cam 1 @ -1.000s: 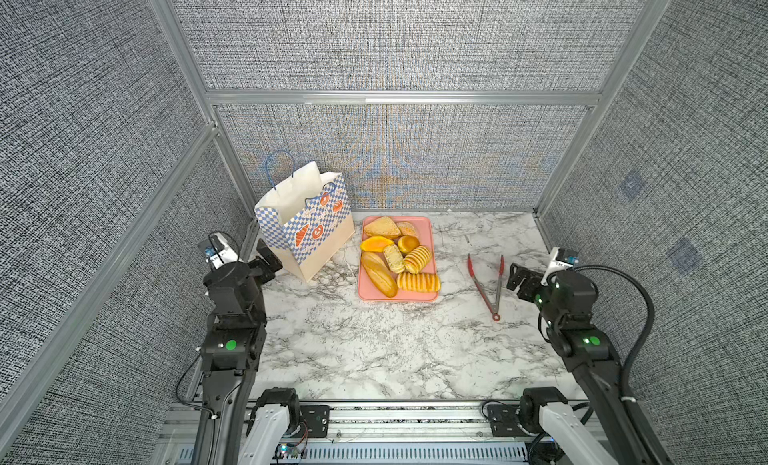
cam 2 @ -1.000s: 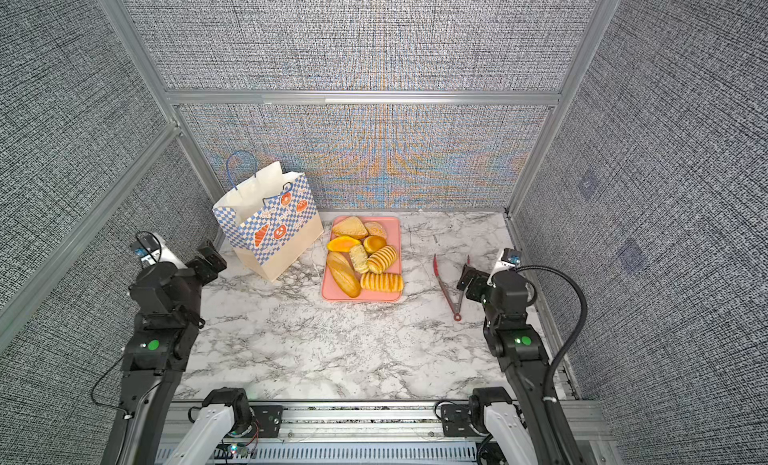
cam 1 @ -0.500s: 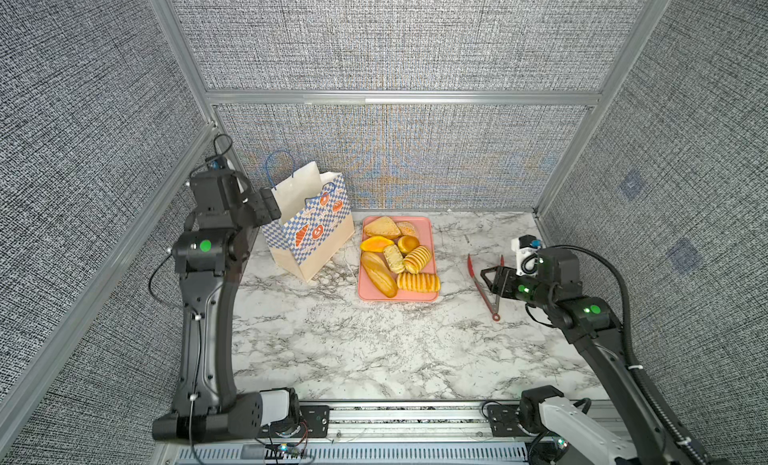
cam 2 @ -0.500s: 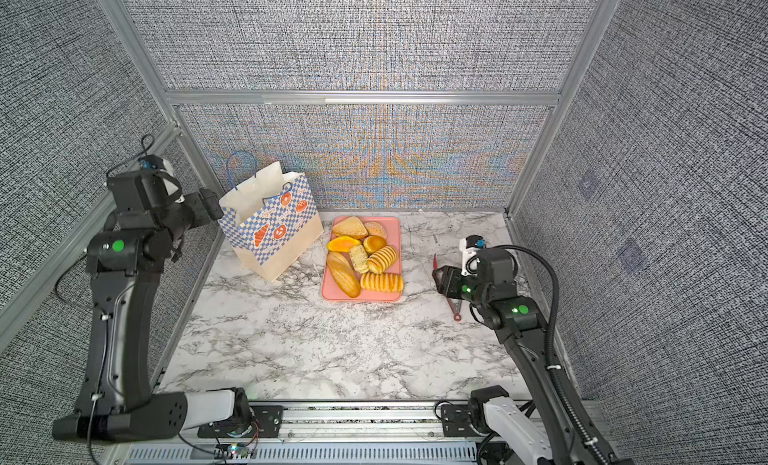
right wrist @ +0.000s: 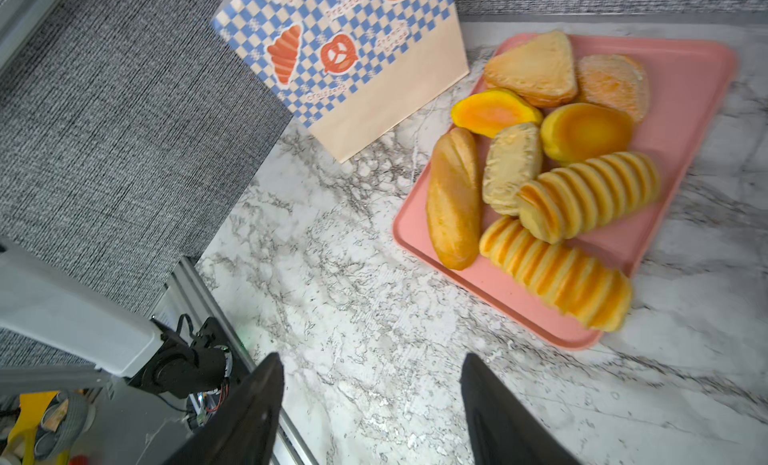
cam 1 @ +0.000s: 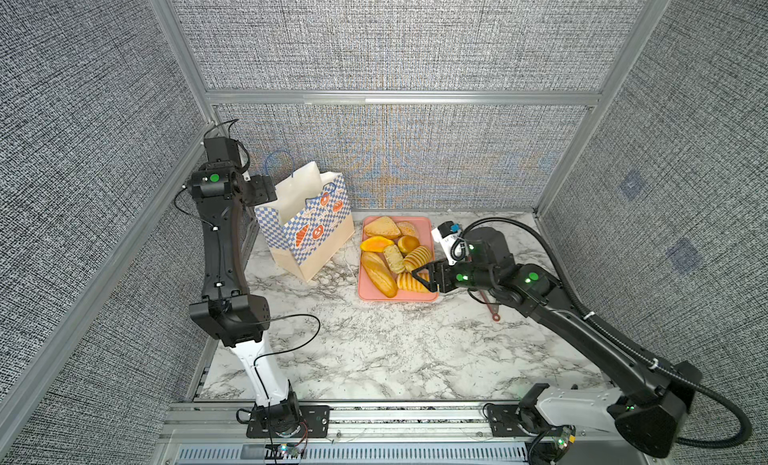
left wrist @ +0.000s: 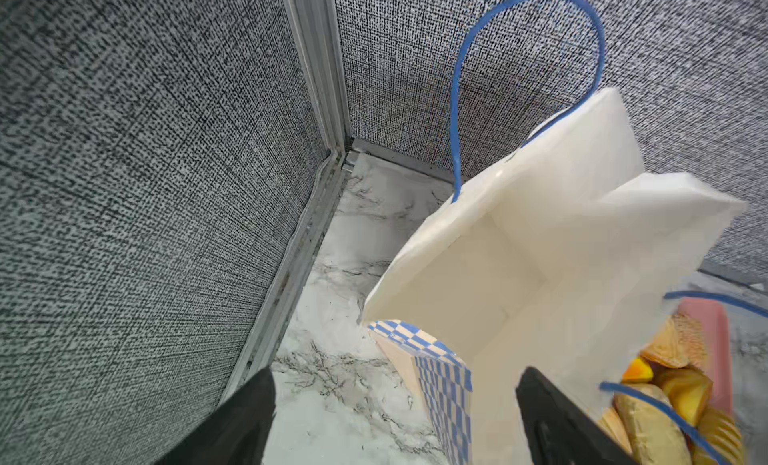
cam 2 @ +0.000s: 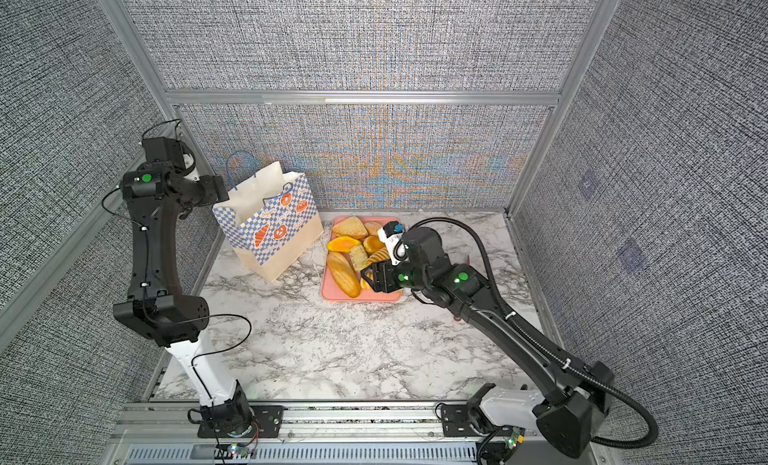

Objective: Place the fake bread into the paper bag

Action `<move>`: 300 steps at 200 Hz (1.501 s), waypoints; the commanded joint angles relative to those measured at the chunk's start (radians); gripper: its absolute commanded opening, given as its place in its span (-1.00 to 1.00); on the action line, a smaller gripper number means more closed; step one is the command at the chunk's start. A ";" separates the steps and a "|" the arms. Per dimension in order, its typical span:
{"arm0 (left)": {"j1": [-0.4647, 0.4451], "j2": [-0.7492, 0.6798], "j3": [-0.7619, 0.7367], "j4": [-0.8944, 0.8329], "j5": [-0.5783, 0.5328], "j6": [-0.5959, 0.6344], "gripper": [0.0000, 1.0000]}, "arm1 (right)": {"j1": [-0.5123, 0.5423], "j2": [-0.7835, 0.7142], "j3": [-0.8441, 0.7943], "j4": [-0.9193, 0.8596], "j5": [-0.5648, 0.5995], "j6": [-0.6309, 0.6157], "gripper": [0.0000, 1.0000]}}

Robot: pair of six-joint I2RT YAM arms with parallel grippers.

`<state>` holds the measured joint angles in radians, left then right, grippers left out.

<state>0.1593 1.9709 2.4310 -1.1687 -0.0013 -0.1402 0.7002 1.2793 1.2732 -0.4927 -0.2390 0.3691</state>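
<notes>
The fake bread (cam 1: 395,255) (cam 2: 349,259) lies heaped on a pink tray (cam 1: 428,230): a long loaf (right wrist: 453,201), ridged rolls (right wrist: 582,193), a round bun and a triangular piece. The paper bag (cam 1: 307,230) (cam 2: 270,234) stands upright left of the tray with its mouth open. My left gripper (cam 1: 272,193) (left wrist: 395,388) is open at the bag's upper left edge, and the checkered side wall (left wrist: 444,384) shows between its fingers. My right gripper (cam 1: 422,274) (right wrist: 370,375) hangs open and empty above the tray's front right part. The wrist view shows only marble between its fingers.
Red tongs (cam 1: 494,315) lie on the marble right of the tray, mostly hidden under my right arm. Fabric walls close in the back and both sides; the bag stands close to the left back corner (left wrist: 345,147). An aluminium rail (cam 1: 374,417) runs along the front.
My left arm has moved level from the front left back to the bag's top edge. My right arm has swung left from beside the tongs to over the tray.
</notes>
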 commanded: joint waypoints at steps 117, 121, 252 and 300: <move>0.011 0.241 0.082 0.192 0.085 0.126 0.70 | 0.091 0.163 0.073 0.064 0.022 -0.001 0.36; 0.012 0.249 0.091 0.189 0.083 0.126 0.69 | 0.091 0.170 0.076 0.062 0.023 0.000 0.36; 0.012 0.254 0.075 0.133 0.177 0.127 -0.39 | 0.079 0.296 0.182 0.013 0.063 0.023 0.30; 0.011 0.213 0.047 0.062 0.191 0.079 -0.78 | 0.073 0.323 0.277 -0.190 0.213 0.054 0.42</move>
<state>0.1688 2.2032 2.4859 -1.0508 0.1677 -0.0284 0.7738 1.5940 1.5208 -0.5518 -0.1234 0.4042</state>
